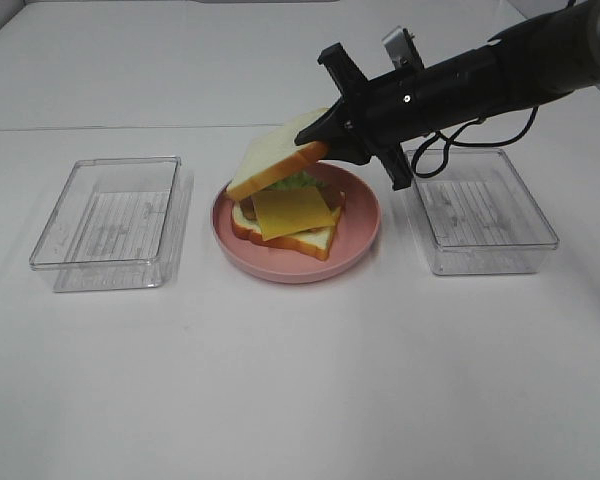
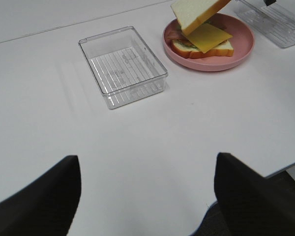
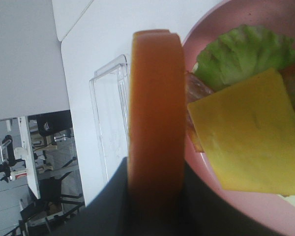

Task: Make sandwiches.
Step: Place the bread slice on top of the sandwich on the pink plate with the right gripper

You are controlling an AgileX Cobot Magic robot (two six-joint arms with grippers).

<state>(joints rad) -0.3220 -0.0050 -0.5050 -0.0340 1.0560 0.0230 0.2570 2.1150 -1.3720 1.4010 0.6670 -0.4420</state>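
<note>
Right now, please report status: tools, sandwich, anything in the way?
Right tool shut on top bread, tilted over plate. Left tool open, idle. Cheese on stack. Nothing in the way.

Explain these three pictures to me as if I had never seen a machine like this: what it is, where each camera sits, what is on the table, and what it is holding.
This is a robot with two arms, each ending in a two-fingered gripper. The wide picture comes from a camera mounted high above a white table. The other two come from small cameras on the wrists, so they look along each gripper.

On the table sits a pink plate between two clear plastic trays. On the plate lies a toy bread slice with lettuce, bacon and a yellow cheese square on top.

The right gripper is shut on the top bread slice, holding it tilted over the plate. Its wrist camera sees that slice's orange crust edge-on.

The left gripper is open over bare table and holds nothing; only its dark fingers show.
</note>
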